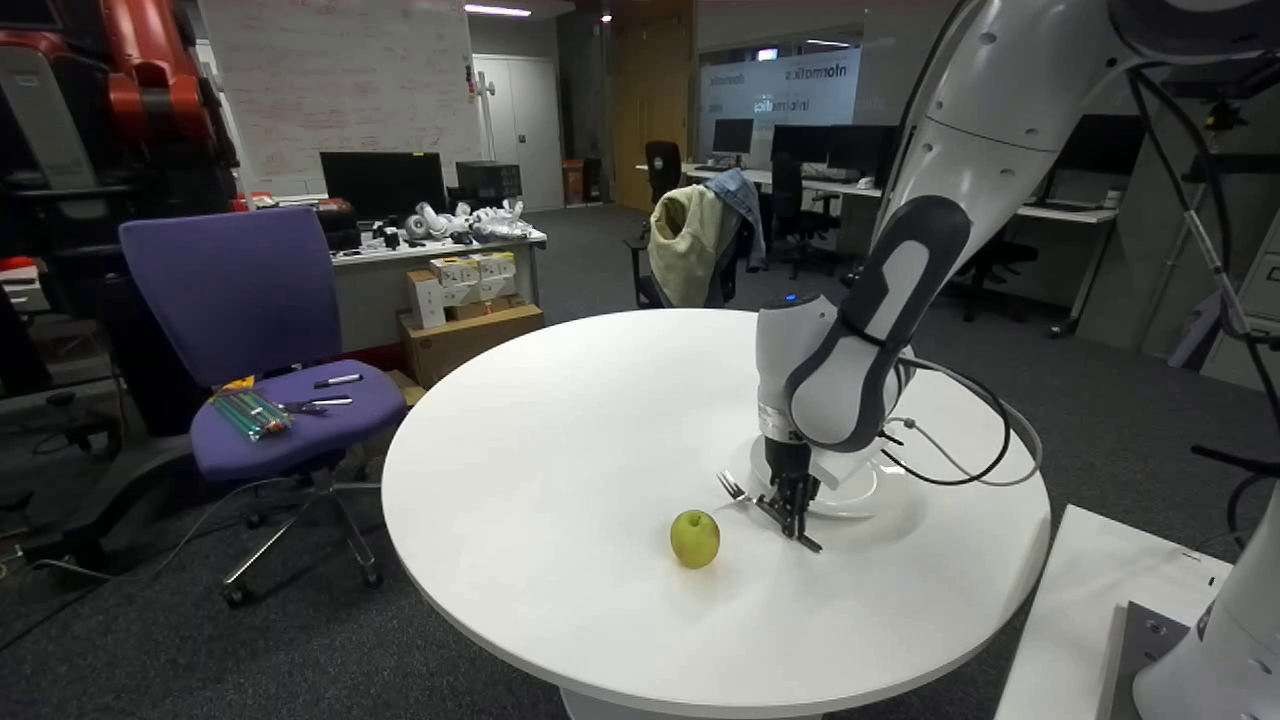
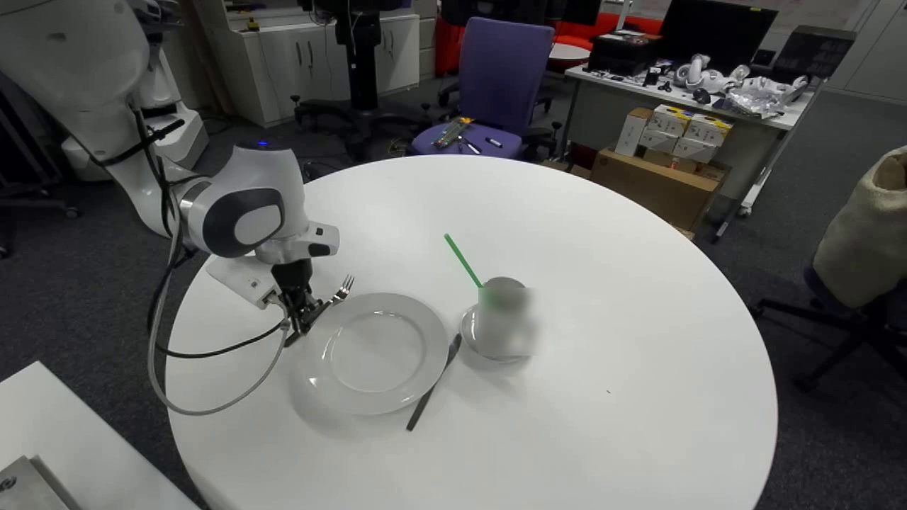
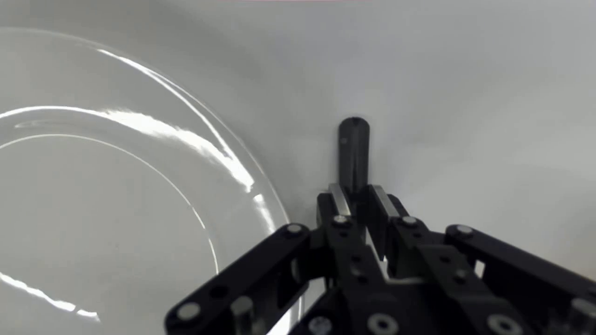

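Observation:
My gripper point(image 1: 793, 520) points down at the table and is shut on the black handle of a fork point(image 1: 733, 488). The fork's silver tines show beyond the gripper in an exterior view point(image 2: 344, 288). In the wrist view the fingers point(image 3: 357, 193) press on both sides of the fork handle point(image 3: 354, 151), whose rounded end sticks out ahead of them. I cannot tell whether the fork touches the table. A white plate point(image 3: 116, 223) lies right beside the gripper; it also shows in an exterior view point(image 2: 379, 354). A green apple point(image 1: 695, 540) stands near the tines.
All this is on a round white table point(image 1: 560, 450). A dark knife point(image 2: 434, 386) lies between the plate and a white saucer point(image 2: 469, 333) with a blurred cup point(image 2: 506, 319). A green stick point(image 2: 463, 259) leans there. Cables point(image 1: 990, 470) loop from the wrist. A purple chair point(image 1: 300, 400) stands beyond.

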